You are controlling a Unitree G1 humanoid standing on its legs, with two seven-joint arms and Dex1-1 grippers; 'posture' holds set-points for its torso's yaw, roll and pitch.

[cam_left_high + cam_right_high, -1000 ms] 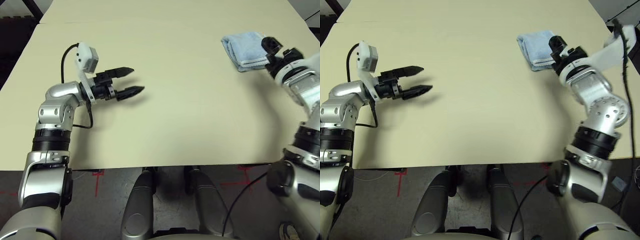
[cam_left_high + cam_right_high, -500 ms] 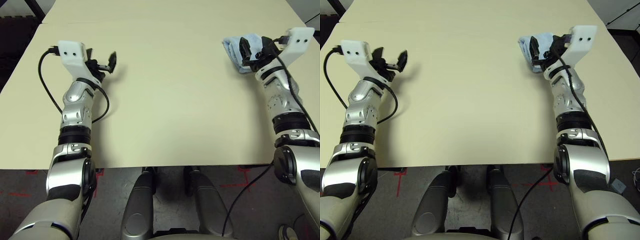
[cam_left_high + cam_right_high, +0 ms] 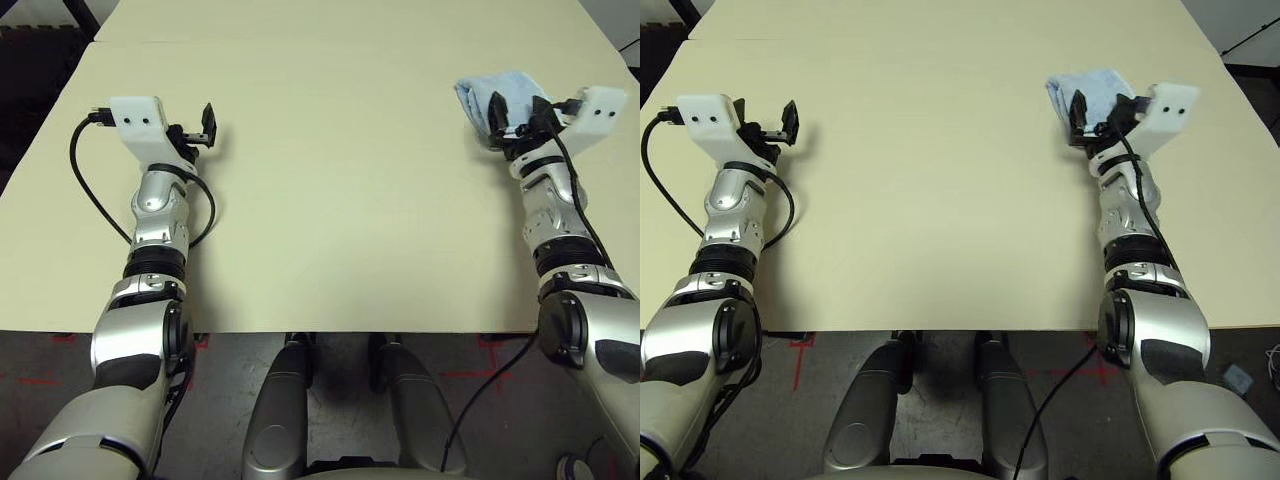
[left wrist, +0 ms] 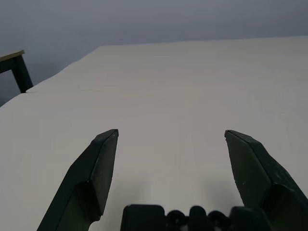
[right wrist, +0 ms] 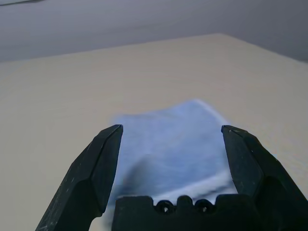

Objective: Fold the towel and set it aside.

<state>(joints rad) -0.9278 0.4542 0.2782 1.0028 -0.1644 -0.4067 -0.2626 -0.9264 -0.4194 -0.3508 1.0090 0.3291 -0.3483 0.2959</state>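
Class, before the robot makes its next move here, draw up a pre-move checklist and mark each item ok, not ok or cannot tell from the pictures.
1. Towel folded: ok, it lies as a compact light blue bundle.
2. Towel set aside: ok, it sits near the far right part of the table.
3. Right hand open: ok, fingers spread wide, with the towel just beyond them.
4. Right hand free of the towel: cannot tell, the fingertips look close to the cloth.
5. Left hand open and holding nothing: ok, bare table between its fingers.
6. Left hand far from the towel: ok, it is at the table's left side.
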